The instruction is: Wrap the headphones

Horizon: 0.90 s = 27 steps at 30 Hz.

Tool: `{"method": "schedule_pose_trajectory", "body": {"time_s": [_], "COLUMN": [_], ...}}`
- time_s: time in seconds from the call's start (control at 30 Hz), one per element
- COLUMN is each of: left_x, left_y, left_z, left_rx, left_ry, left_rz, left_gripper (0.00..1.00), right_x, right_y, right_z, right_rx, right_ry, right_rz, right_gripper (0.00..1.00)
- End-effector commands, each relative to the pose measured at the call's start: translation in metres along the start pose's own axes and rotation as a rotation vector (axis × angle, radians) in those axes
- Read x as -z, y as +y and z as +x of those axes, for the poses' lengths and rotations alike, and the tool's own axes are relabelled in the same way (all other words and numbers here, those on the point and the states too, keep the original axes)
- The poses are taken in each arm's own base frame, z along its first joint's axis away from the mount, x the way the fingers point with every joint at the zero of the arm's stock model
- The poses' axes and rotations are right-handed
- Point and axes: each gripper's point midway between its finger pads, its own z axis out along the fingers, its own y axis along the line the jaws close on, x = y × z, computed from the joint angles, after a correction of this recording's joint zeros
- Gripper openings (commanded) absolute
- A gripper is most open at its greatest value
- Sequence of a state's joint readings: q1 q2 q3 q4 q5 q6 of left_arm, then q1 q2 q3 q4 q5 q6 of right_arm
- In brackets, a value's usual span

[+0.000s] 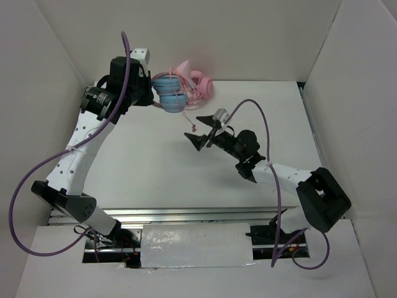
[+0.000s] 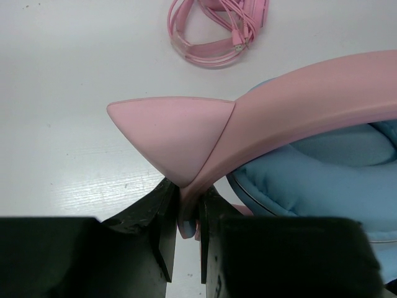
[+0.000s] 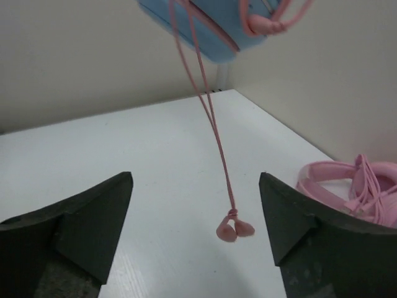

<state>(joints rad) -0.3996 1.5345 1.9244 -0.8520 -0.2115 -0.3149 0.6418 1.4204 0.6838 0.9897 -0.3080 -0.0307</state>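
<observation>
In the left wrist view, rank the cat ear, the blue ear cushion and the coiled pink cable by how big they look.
1. blue ear cushion, partly hidden
2. cat ear
3. coiled pink cable, farther off and cropped by the frame, so its true size is unsure

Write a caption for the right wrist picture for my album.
The open right hand faces the pink cable dangling from the lifted blue headphones.

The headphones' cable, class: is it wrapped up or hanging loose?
Hanging loose. In the right wrist view the cable dangles straight down from the headphones, its end free in the air.
</observation>
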Motion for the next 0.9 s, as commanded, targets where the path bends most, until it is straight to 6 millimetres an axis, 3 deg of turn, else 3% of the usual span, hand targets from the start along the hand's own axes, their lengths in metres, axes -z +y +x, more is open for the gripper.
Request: {"method": "schedule_pose_trajectory", "body": {"time_s": [0.0, 0.13, 0.2, 0.23, 0.27, 0.33, 0.37, 0.43, 0.47, 0.53, 0.57, 0.6, 0.63, 0.7, 0.73, 0.8, 0.83, 0.87], "left_x": [0.016, 0.018, 0.019, 0.020, 0.021, 0.024, 0.025, 0.028, 0.029, 0.030, 0.031, 0.034, 0.034, 0.037, 0.036, 0.036, 0.037, 0.038], "left_y": [-0.008, -0.008, -0.007, -0.006, -0.005, -0.005, -0.005, -0.006, -0.005, -0.004, -0.003, -0.004, -0.004, -0.001, 0.001, 0.007, 0.007, 0.006], "left_z": [-0.045, -0.043, -0.045, -0.044, -0.045, -0.046, -0.046, -0.047, -0.048, -0.049, -0.049, -0.051, -0.052, -0.055, -0.054, -0.055, -0.056, -0.058], "left_rx": [0.049, 0.047, 0.046, 0.047, 0.047, 0.045, 0.046, 0.045, 0.047, 0.047, 0.047, 0.045, 0.044, 0.043, 0.042, 0.044, 0.040, 0.039], "left_ry": [-0.158, -0.151, -0.155, -0.154, -0.153, -0.157, -0.160, -0.165, -0.167, -0.172, -0.175, -0.182, -0.182, -0.193, -0.192, -0.195, -0.199, -0.207], "left_rz": [0.046, 0.049, 0.045, 0.039, 0.035, 0.039, 0.040, 0.044, 0.040, 0.040, 0.038, 0.047, 0.048, 0.040, 0.029, 0.008, 0.010, 0.015], "left_gripper": [0.00, 0.00, 0.00, 0.00, 0.00, 0.00, 0.00, 0.00, 0.00, 0.00, 0.00, 0.00, 0.00, 0.00, 0.00, 0.00, 0.00, 0.00], "right_x": [0.007, -0.007, -0.015, -0.021, -0.026, -0.037, -0.043, -0.057, -0.064, -0.080, -0.087, -0.096, -0.100, -0.100, -0.095, -0.080, -0.074, -0.066], "right_y": [0.029, 0.029, 0.031, 0.032, 0.033, 0.032, 0.034, 0.033, 0.035, 0.037, 0.034, 0.034, 0.031, 0.022, 0.021, 0.019, 0.015, 0.011], "right_z": [-0.011, -0.019, -0.011, -0.018, -0.009, -0.019, -0.009, -0.021, -0.011, -0.021, -0.006, -0.014, -0.002, -0.006, -0.016, -0.010, -0.019, -0.008], "right_rx": [0.071, 0.071, 0.053, 0.055, 0.042, 0.029, 0.007, -0.001, -0.024, -0.082, -0.114, -0.119, -0.168, -0.185, -0.183, -0.173, -0.155, -0.156], "right_ry": [0.000, -0.004, 0.016, 0.001, 0.015, -0.018, -0.003, -0.039, -0.027, -0.047, -0.016, -0.030, 0.007, -0.021, -0.055, -0.066, -0.080, -0.048], "right_rz": [-0.160, -0.180, -0.204, -0.214, -0.220, -0.227, -0.235, -0.249, -0.254, -0.270, -0.266, -0.277, -0.260, -0.211, -0.196, -0.169, -0.147, -0.130], "right_gripper": [0.97, 1.00, 1.00, 1.00, 1.00, 1.00, 1.00, 1.00, 1.00, 0.96, 0.91, 0.79, 0.38, 0.00, 0.00, 0.00, 0.00, 0.00]}}
